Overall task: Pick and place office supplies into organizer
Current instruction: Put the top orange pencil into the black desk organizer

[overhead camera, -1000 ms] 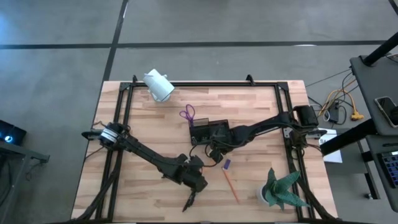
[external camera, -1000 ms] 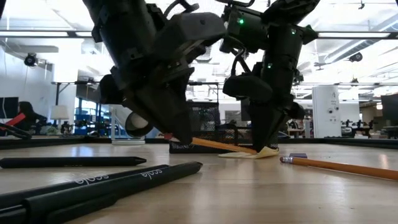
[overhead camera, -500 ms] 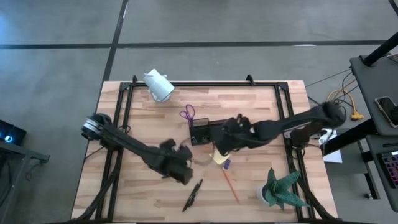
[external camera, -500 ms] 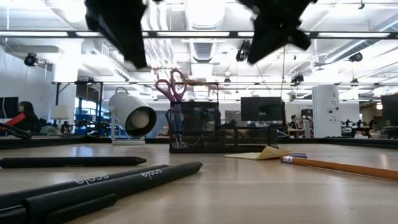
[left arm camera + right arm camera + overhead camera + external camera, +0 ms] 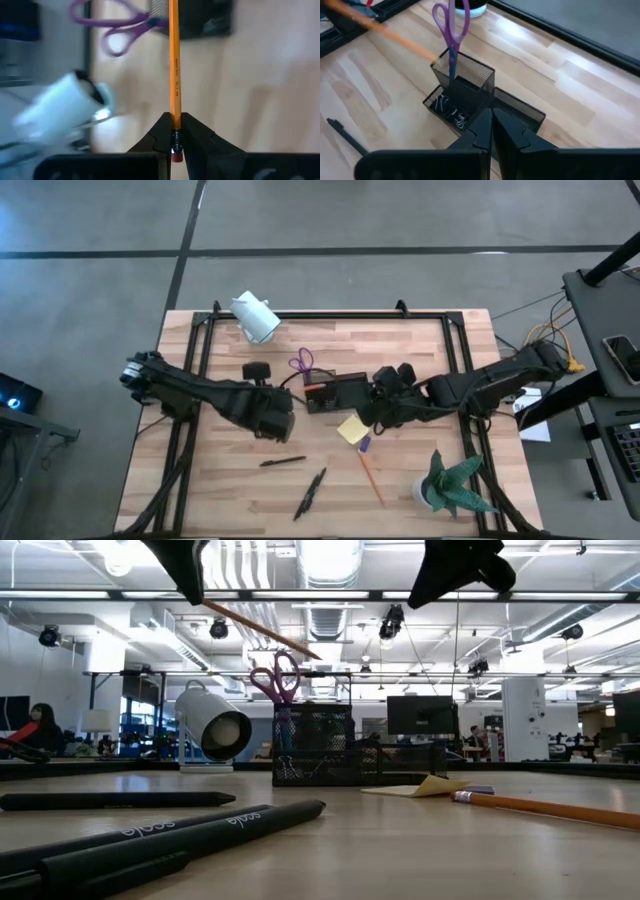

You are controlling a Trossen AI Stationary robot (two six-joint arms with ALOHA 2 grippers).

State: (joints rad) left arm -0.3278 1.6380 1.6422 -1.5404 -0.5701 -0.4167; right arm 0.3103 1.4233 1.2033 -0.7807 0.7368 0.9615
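Left gripper (image 5: 173,131): has risen since a second ago, now clamped on an orange pencil (image 5: 174,60), carried above the counter (image 5: 230,480) left of the mesh organizer (image 5: 335,391). Purple scissors (image 5: 451,31) stand in its tall compartment. Right gripper (image 5: 492,122): lifted, pressed shut, empty, just right of the organizer.

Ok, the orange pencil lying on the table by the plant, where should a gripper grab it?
Mid-shaft, from straight above, closing across it. The orange pencil lies flat on the table; one end nears the purple piece, the middle is clear.
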